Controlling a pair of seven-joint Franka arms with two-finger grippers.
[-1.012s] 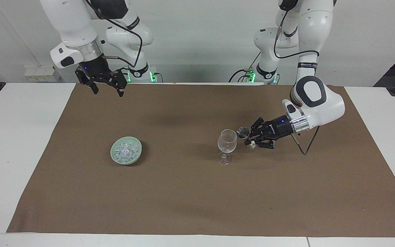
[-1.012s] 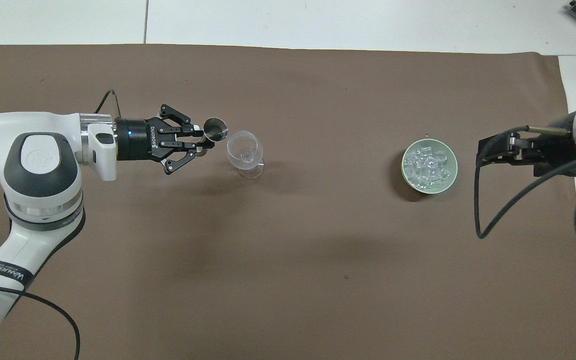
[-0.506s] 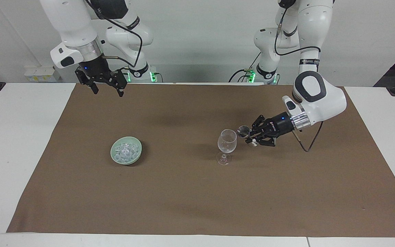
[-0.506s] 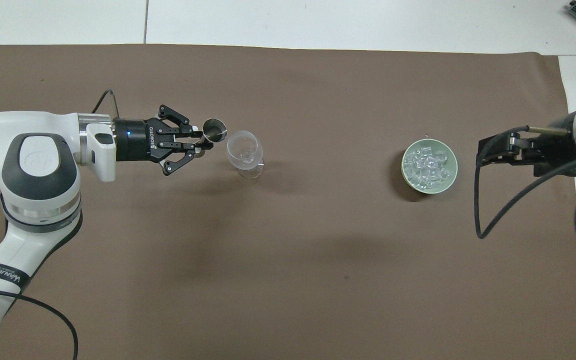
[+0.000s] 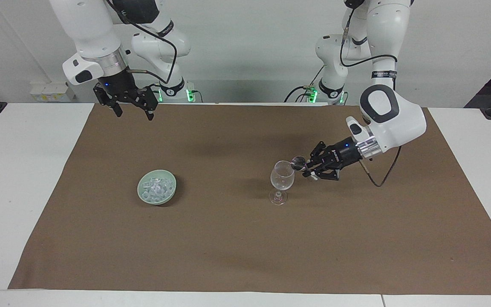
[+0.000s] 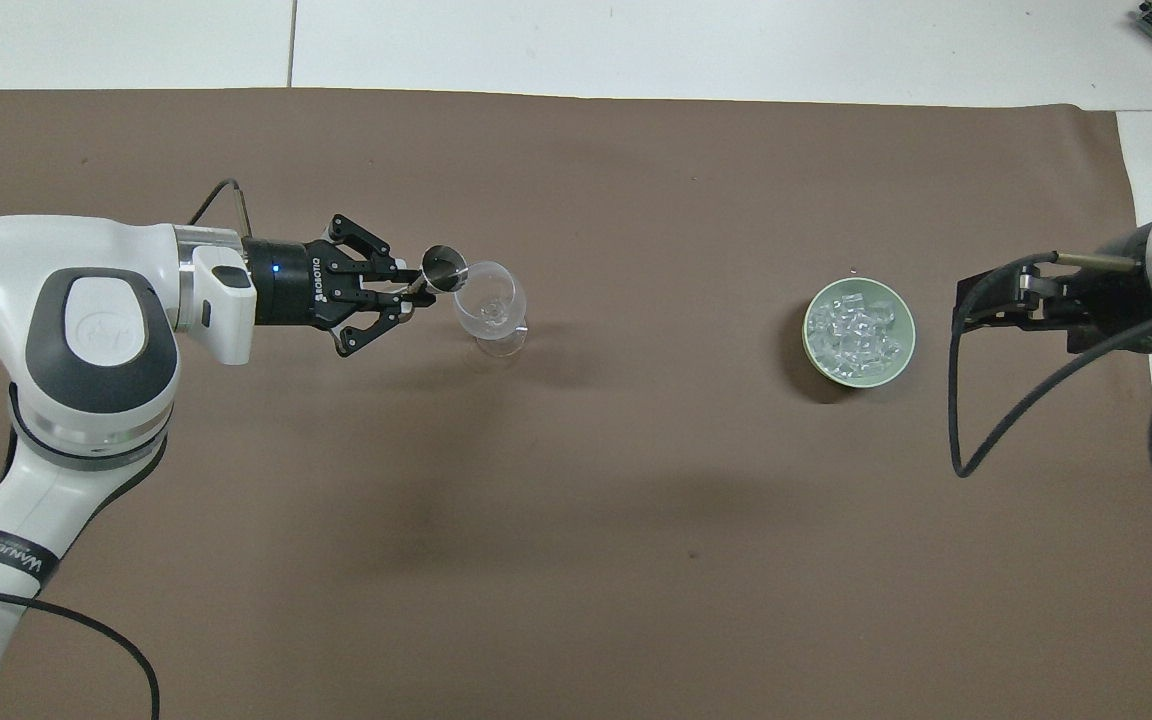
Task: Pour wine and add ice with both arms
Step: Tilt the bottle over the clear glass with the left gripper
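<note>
A clear wine glass (image 5: pixel 282 177) (image 6: pixel 489 300) stands upright on the brown mat toward the left arm's end of the table. My left gripper (image 5: pixel 307 168) (image 6: pixel 414 290) is shut on a small metal cup (image 5: pixel 298 161) (image 6: pixel 443 268), tipped sideways with its mouth at the glass's rim. No wine shows in the cup or the glass. The ice (image 5: pixel 157 186) (image 6: pixel 854 328) is heaped in a pale green bowl (image 5: pixel 140 187) (image 6: pixel 808 330) toward the right arm's end. My right gripper (image 5: pixel 134 114) (image 6: pixel 976 300) hangs open and holds nothing, high over the mat near the bowl, where that arm waits.
The brown mat (image 5: pixel 245 238) covers most of the white table (image 5: pixel 24 179). Bare mat lies between the glass and the bowl. A black cable (image 5: pixel 384 175) loops from the left wrist down toward the mat.
My left gripper has carried the metal cup only slightly closer to the glass's rim. The right arm, bowl and glass have not moved.
</note>
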